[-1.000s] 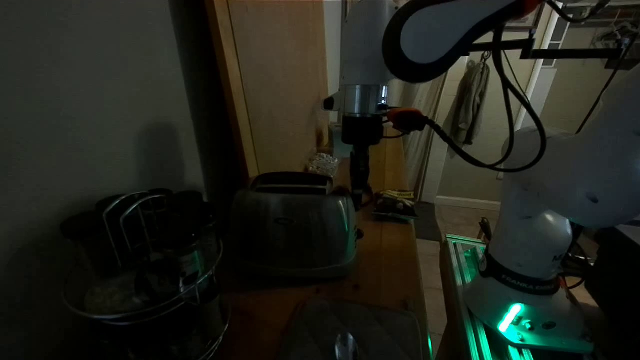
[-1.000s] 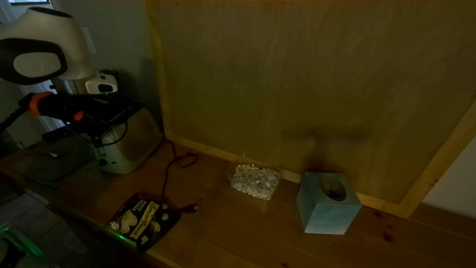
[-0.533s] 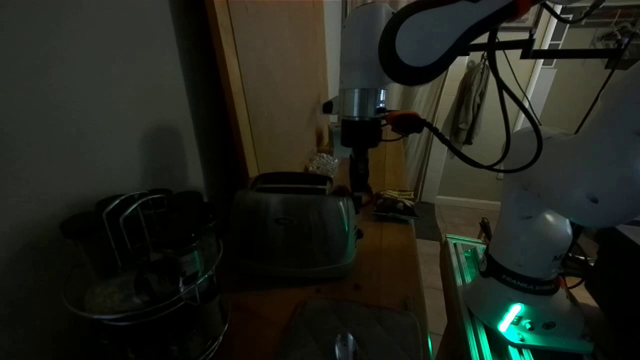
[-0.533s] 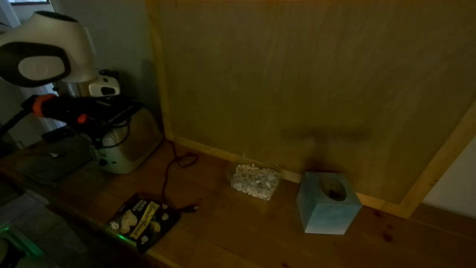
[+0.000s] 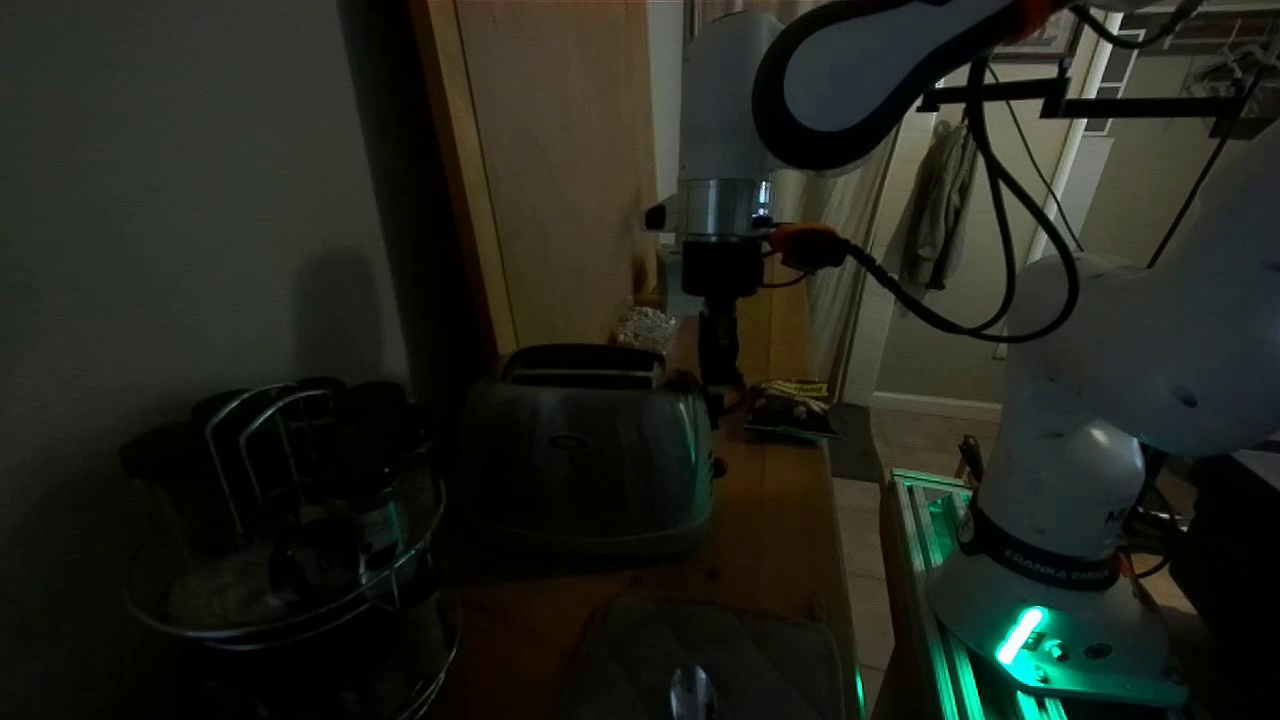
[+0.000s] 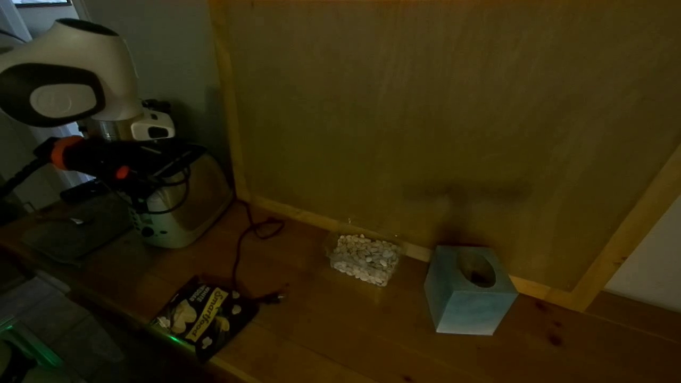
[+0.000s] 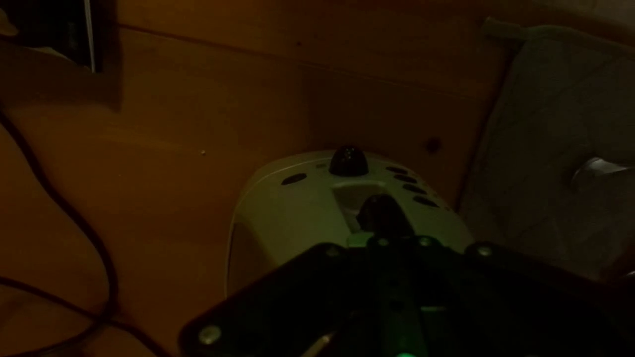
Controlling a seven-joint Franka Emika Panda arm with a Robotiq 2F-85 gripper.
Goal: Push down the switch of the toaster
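The brushed-silver toaster [image 5: 590, 475] stands on the wooden counter and also shows in an exterior view [image 6: 199, 197]. In the wrist view its end face [image 7: 292, 213] shows a dark round knob [image 7: 349, 162], several dark oval buttons and a recessed slot. My gripper [image 7: 384, 213] is shut, fingers together, pointing down over this slot. In an exterior view the gripper [image 5: 715, 400] is right at the toaster's control end. The switch cannot be told apart from the dark fingers, and whether they touch it is unclear. The fingers hold nothing visible.
A black snack bag [image 6: 205, 316] and a dark cord [image 6: 239, 255] lie beside the toaster. A box of pebbles [image 6: 367, 260] and a blue tissue box [image 6: 471, 292] stand farther along. A quilted mat [image 5: 710, 650] and a wire rack with jars [image 5: 290, 630] are on the toaster's other side.
The arm and gripper have moved slightly down along the toaster's control end, and a little right in an exterior view. The toaster and other objects have not visibly moved.
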